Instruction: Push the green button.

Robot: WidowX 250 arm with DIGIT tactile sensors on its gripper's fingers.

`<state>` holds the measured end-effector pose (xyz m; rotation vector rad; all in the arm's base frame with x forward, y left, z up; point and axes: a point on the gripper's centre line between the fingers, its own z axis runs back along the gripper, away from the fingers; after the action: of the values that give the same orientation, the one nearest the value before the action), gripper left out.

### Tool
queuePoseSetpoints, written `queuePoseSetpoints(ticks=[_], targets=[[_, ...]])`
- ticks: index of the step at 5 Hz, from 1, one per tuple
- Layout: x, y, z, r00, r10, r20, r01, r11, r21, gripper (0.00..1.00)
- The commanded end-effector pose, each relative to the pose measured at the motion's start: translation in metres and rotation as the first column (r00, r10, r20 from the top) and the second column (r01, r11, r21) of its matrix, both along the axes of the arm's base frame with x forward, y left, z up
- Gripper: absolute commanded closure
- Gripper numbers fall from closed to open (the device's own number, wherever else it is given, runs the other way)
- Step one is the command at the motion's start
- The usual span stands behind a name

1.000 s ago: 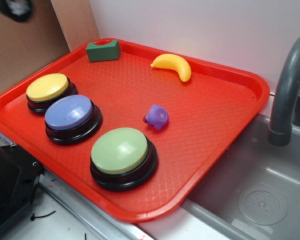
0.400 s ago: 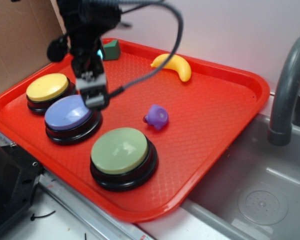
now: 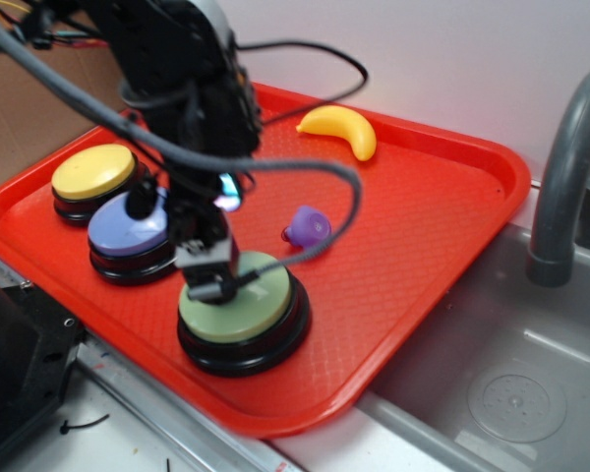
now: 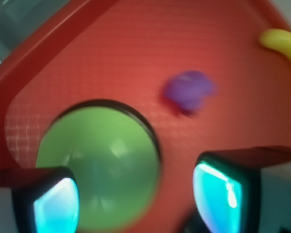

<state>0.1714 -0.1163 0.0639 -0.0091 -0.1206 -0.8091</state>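
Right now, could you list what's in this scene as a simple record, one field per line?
surface: red tray beside a grey sink
target: green button, nearest the tray's front edge
other buttons: blue-purple button and yellow button, in a row to the left
loose items: banana near the back, small purple cup mid-tray
pincer: over the green button's left part, fingers apart in the wrist view
contact: cannot tell whether it is pressing

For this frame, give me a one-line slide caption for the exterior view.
Gripper over the green button on a red tray, beside blue and yellow buttons.
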Motion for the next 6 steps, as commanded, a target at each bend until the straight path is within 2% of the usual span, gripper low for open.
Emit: queuePoseSetpoints(ticks=[1,2,3,6], targets=[[0.006,-0.014,-0.019,0.993,-0.09,-0.082,0.086,0.995,-0.051,0.0],[0.008,-0.016,-0.004,0.99,-0.119,-0.072,0.118,0.993,-0.019,0.0],[0.011,-0.017,0.023,0.991,-0.13,-0.036,0.13,0.991,0.011,0.0],[-0.01,-0.001,0.065,1.0,0.012,-0.001,-0.012,1.0,0.009,0.0]])
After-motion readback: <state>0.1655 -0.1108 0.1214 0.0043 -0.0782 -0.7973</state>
